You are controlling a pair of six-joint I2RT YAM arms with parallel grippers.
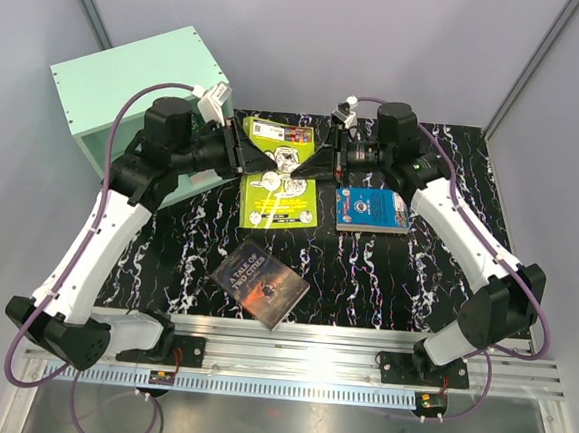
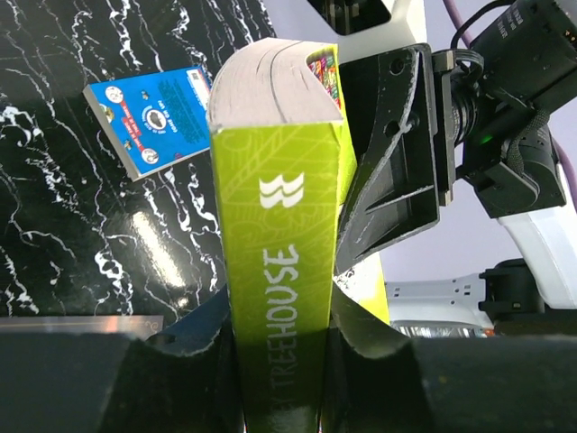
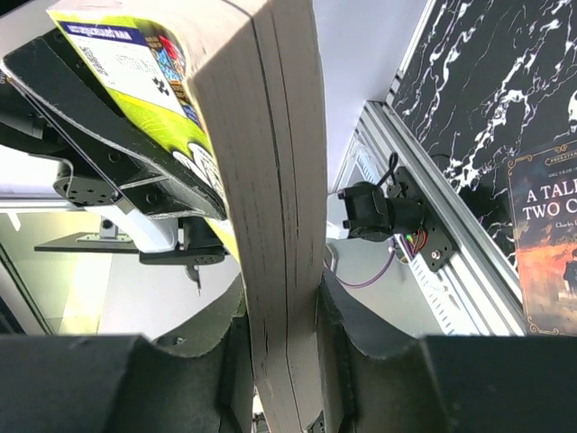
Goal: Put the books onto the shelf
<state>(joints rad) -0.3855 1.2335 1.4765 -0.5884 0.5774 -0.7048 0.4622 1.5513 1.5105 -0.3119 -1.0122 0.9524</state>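
"A TALE OF TWO CITIES" read on dark book [image 1: 261, 283], laid flat near front of table [image 1: 415, 277]. Blue book laid farther back. Green book [image 2: 279, 225], spine marked "TREEHOUSE", held above table: spine pinched by left gripper [image 2: 279, 347], page edge pinched by right gripper [image 3: 284, 334]. Shelf [image 1: 129, 84] stood at far left.

Left arm [image 1: 96, 233] & right arm [image 1: 466, 233]: white links, black joints, black jaws, purple cables [image 1: 125, 113] looped alongside.

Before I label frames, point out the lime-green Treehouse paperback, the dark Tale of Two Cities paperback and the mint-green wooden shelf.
lime-green Treehouse paperback [image 2: 279, 271]: left wrist view, spine.
dark Tale of Two Cities paperback [image 1: 260, 282]: top view, front cover.
mint-green wooden shelf [image 1: 132, 77]: top view, top panel.
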